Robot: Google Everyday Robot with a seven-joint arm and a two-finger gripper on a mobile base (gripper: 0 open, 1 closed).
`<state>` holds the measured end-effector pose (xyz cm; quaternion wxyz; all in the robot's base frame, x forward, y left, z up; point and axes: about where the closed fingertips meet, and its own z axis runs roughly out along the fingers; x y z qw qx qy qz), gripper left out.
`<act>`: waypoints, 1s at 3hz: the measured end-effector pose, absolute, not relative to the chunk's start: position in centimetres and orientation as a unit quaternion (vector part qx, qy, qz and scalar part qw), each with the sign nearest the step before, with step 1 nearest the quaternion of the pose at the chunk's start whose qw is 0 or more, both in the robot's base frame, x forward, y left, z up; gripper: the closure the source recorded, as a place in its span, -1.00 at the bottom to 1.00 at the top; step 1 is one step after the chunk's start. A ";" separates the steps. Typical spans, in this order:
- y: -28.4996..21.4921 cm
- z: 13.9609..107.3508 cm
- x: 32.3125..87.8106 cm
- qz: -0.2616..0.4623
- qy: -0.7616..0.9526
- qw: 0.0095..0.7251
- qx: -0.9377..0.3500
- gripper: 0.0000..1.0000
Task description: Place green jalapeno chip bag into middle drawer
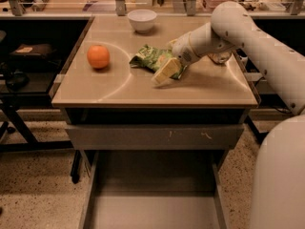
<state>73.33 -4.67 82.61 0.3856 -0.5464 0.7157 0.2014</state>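
One gripper [163,74] at green jalapeno chip bag [150,58], print illegible

the white arm [259,44] comes in from the right, its long link sloping down to a bent wrist [190,46]. the gripper [164,74] sits near the middle of the view, angled down and leftward, its pale tip seemingly held low.

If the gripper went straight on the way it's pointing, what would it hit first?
Probably the tabletop just beside the green jalapeno chip bag; the gripper slants down and left at the bag's edge, though depth is unclear.
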 end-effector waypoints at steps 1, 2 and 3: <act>-4.8 81.5 73.8 0.199 0.729 0.370 -0.541 -1.00; -4.8 81.4 73.8 0.199 0.729 0.370 -0.540 -0.64; -4.8 81.4 73.8 0.199 0.729 0.370 -0.540 -0.14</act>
